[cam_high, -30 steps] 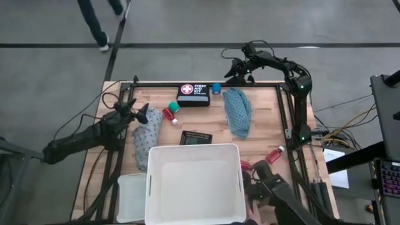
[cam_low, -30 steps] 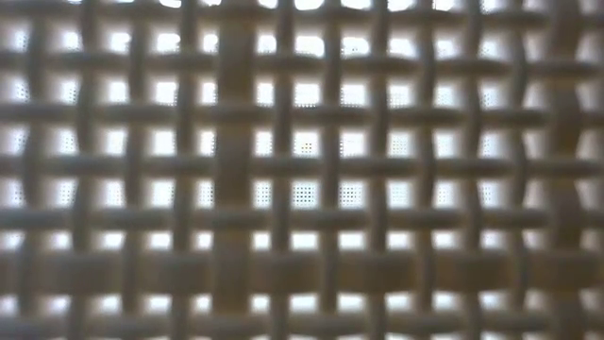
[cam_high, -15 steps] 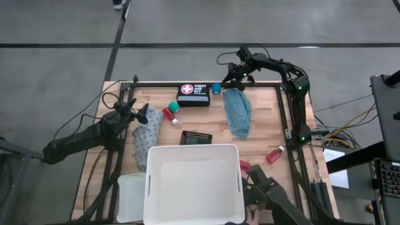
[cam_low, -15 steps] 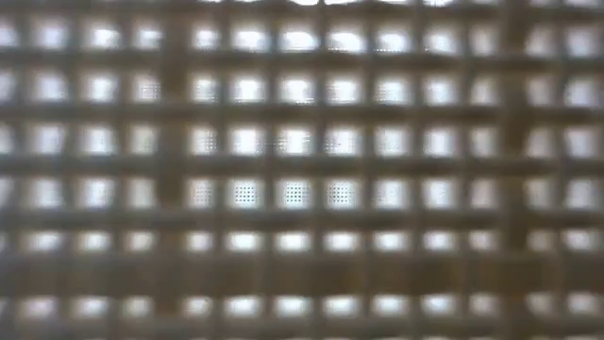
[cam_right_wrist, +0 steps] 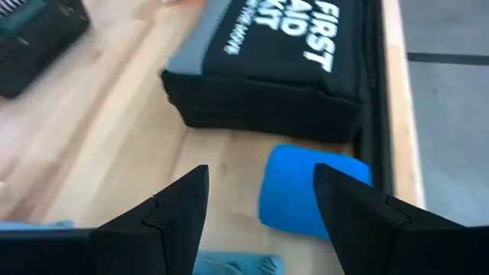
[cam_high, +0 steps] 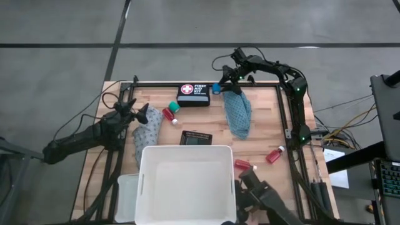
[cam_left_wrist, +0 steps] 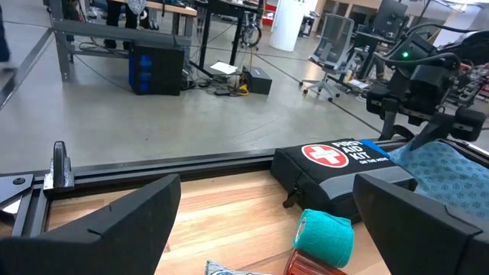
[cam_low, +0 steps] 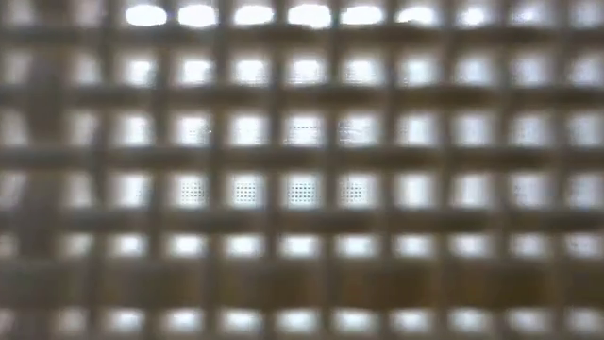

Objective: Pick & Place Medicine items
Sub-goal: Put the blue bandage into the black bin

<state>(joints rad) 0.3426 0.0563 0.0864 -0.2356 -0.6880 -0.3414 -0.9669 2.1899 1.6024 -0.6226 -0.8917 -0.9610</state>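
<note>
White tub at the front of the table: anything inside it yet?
From above, the white tub shows only its bare white floor; no medicine item lies in it. It covers part of the grey patterned cloth and the table beneath, so whatever lies there cannot be seen.

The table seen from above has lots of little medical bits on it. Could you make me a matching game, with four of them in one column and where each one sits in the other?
Things:
1. blue tub
2. green tub
3. teal cloth
4. grey patterned cloth

Places:
A. under the left gripper, at the table's left side
B. at the far edge, just right of the first aid kit
C. below the kit's left end, next to a red bottle
D. right of the table's middle, reaching down from under the right gripper

Pairs: 1-B, 2-C, 3-D, 4-A
</note>
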